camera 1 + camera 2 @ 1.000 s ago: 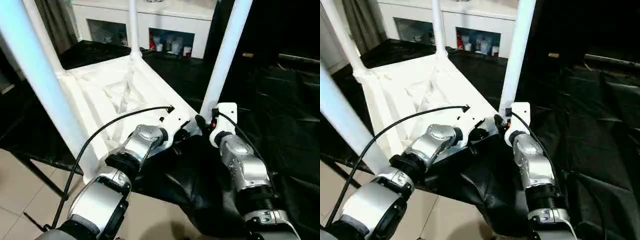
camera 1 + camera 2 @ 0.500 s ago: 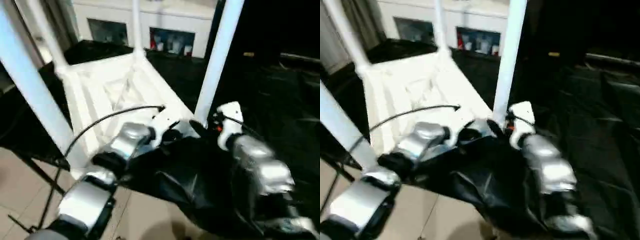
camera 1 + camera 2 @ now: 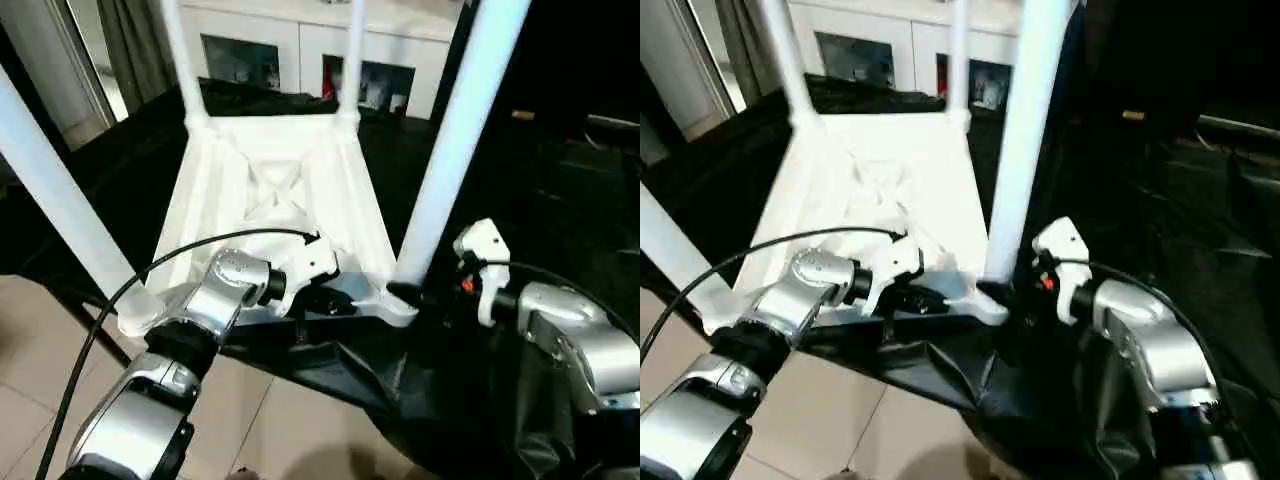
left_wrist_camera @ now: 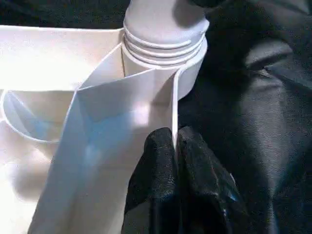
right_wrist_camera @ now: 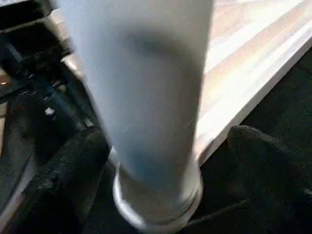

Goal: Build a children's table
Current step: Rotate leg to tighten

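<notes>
The tabletop [image 3: 275, 190] is smooth white plastic with a soft shine, and its ribs look thin and hard. The legs [image 3: 455, 140] are smooth white plastic tubes. A crinkly black sheet [image 3: 400, 380] covers the desk and shines like plastic. My forearms [image 3: 585, 340] are shiny silver metal. My fingers [image 4: 161, 185] are matt black.

We see a black-draped bench [image 3: 560, 180] carrying the upturned tabletop [image 3: 275, 190], its four legs [image 3: 455, 140] pointing up; the near edge overhangs the tiled floor [image 3: 30, 330]. The drape hangs crumpled in front.
</notes>
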Tool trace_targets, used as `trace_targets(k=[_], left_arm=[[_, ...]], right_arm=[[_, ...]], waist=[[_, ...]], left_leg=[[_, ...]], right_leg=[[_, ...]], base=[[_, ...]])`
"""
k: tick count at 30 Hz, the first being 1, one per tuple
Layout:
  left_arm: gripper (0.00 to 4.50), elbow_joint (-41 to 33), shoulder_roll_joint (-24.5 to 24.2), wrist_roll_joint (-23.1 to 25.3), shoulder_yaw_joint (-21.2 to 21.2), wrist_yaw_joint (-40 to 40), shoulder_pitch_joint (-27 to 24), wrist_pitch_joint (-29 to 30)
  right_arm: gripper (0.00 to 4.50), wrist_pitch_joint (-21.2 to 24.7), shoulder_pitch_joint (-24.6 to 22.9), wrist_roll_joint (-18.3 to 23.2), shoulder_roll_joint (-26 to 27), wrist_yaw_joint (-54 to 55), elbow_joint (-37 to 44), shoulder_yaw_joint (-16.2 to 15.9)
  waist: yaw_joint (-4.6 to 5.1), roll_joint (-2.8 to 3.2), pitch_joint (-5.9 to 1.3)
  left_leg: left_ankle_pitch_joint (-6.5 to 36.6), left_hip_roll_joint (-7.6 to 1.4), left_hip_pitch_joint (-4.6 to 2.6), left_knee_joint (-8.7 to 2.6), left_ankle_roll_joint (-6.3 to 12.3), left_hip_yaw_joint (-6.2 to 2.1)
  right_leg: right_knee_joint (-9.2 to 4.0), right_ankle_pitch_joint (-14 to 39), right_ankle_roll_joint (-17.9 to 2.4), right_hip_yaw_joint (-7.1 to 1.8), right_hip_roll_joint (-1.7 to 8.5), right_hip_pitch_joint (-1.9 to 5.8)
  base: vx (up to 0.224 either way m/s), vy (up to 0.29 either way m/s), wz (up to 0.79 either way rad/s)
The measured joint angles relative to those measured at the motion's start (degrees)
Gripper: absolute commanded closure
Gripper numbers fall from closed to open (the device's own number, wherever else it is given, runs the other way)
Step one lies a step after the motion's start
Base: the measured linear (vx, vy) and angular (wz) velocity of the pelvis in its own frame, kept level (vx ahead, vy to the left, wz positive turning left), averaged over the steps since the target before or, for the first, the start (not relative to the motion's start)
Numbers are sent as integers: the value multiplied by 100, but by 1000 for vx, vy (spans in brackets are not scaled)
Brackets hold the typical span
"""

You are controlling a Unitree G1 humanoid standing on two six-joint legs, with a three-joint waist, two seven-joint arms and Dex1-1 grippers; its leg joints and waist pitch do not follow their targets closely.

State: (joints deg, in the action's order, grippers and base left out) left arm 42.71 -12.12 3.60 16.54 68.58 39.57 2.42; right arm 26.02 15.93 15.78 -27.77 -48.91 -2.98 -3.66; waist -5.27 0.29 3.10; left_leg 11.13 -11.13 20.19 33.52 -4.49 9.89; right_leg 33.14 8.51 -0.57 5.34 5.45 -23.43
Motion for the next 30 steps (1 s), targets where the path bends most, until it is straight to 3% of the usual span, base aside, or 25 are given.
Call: trace_targets(k=[3,23,30], left_arm=[[450,-134,-31,-1,-3,3,-67,48],[450,-307,-49,-1,-2,34,-141,165],[450,-309,-52,-1,3,40,-145,177]], right_arm=[[67,16,-29,9,-27,-106,1,-50],[245,10,-28,8,-125,-285,5,-125],[255,-9,-48,7,-123,-284,5,-131]], waist=[[14,0,0],[10,-1,0],[8,0,0]], left_leg=[[0,-2,2,-1,0,-1],[-1,-2,5,4,1,-1],[-1,-2,5,5,1,-1]], right_leg=[[1,1,1,2,-2,-2],[1,2,2,1,-1,-2],[2,-1,-3,1,-1,-2]], base=[[0,0,0],[0,0,0],[0,0,0]])
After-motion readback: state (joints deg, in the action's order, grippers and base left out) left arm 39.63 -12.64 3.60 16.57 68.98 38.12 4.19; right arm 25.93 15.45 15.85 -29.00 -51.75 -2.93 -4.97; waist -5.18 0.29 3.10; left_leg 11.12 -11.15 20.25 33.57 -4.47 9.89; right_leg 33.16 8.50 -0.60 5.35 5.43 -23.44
